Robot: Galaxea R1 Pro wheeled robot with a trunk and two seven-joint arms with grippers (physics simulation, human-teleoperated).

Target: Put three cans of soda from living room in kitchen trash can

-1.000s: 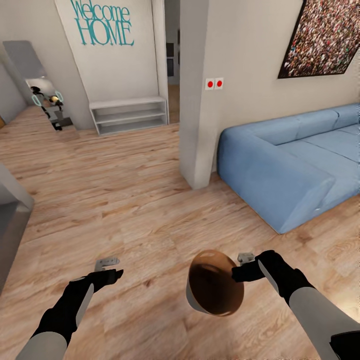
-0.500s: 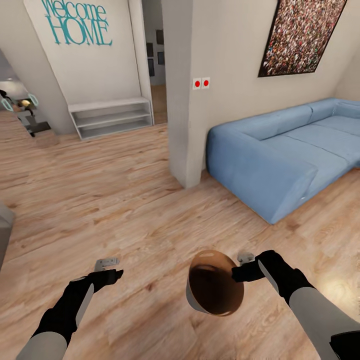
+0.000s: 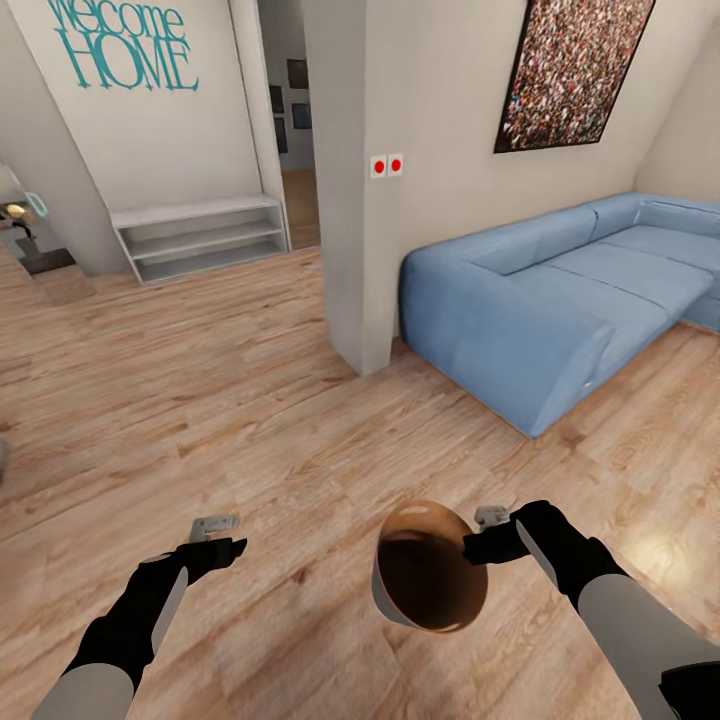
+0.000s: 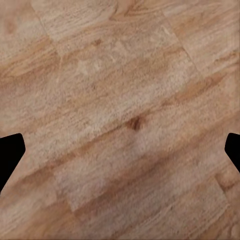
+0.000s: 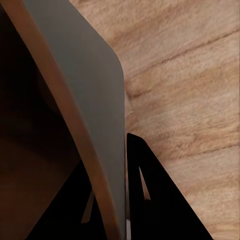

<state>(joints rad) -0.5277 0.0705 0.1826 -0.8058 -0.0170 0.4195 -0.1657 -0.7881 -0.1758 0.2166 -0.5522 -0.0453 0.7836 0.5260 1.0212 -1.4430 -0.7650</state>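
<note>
My right gripper [image 3: 482, 537] is shut on the rim of the tash can [image 3: 430, 575], a pale grey bin with a brown inside, and holds it tilted above the wooden floor. In the right wrist view the bin's grey wall [image 5: 95, 75] runs between the two dark fingers [image 5: 150, 200], one inside the rim and one outside. My left gripper [image 3: 216, 536] hangs open over bare floor, and its black fingertips [image 4: 9, 152] stand far apart at the edges of the left wrist view. The cans of soda are out of view.
A blue sofa [image 3: 540, 300] stands ahead on the right against the wall. A white wall corner [image 3: 350, 200] juts out left of it, with a doorway [image 3: 285, 130] behind. A low white shelf [image 3: 200, 235] sits under the "Welcome HOME" lettering. Wooden floor [image 3: 250, 420] lies ahead.
The whole picture has slid to the left, so the camera has turned right. More of the sofa shows now. Both arms and the bin keep their places in the view.
</note>
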